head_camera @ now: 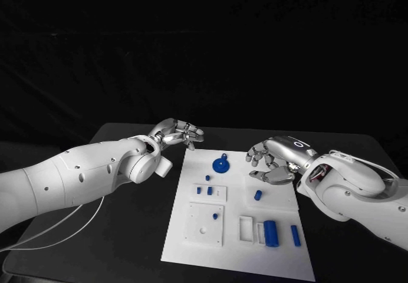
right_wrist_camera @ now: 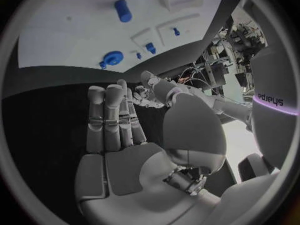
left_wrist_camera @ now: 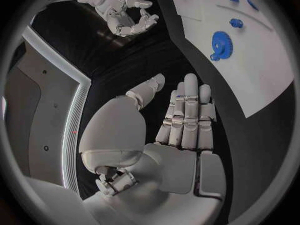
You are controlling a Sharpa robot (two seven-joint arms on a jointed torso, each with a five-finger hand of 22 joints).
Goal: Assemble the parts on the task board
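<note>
The white task board (head_camera: 191, 247) lies mid-table. On its far part lies a blue gear (head_camera: 221, 164), seen too in the left wrist view (left_wrist_camera: 220, 43) and the right wrist view (right_wrist_camera: 112, 58). Small blue pegs (head_camera: 210, 190) stand in a plate below it, and a short blue piece (head_camera: 257, 194) lies to their right. A thick blue cylinder (head_camera: 271, 233) and a thin rod (head_camera: 295, 234) lie at the near right. My left hand (head_camera: 176, 133) hovers off the board's far left corner, fingers apart, holding nothing. My right hand (head_camera: 272, 159) hangs over the far right edge, also holding nothing.
Two raised white plates (head_camera: 207, 223) and a white frame (head_camera: 246, 229) sit on the board's near half. The black table (head_camera: 127, 236) extends on both sides of the board. My white forearms come in from the left and right.
</note>
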